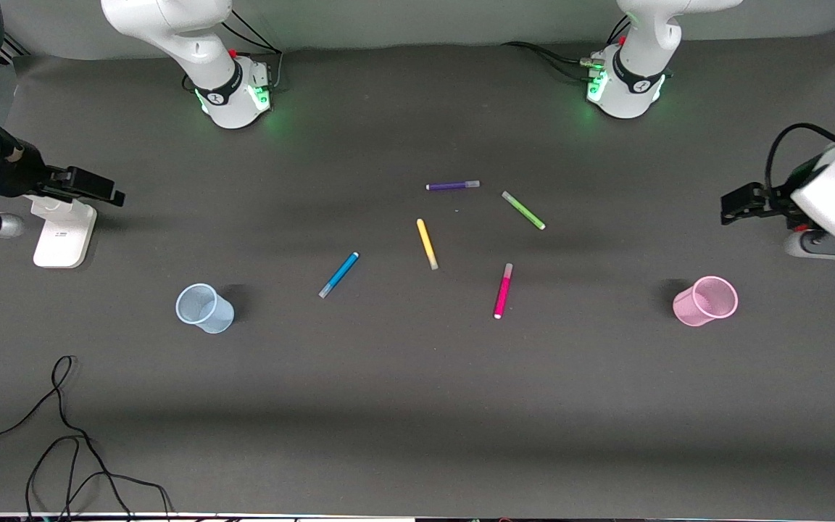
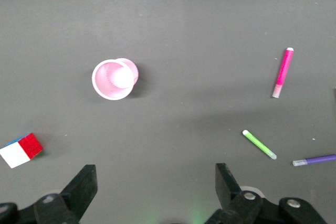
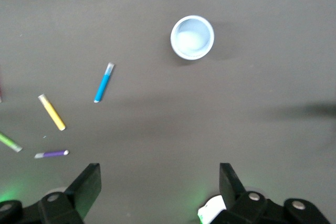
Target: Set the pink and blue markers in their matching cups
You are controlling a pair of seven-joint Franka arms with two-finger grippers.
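Pink marker (image 1: 503,291) lies mid-table, long axis toward front edge, nearer left gripper (image 1: 733,205); both grippers spread, right gripper (image 1: 109,190) moves.

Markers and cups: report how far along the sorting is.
Nothing is done yet. The pink marker and blue marker both lie on the table, and the pink cup and blue cup stand empty. Nothing is in hand: the left gripper and right gripper are moving, fingers open, at their ends of the table. Both placements remain.
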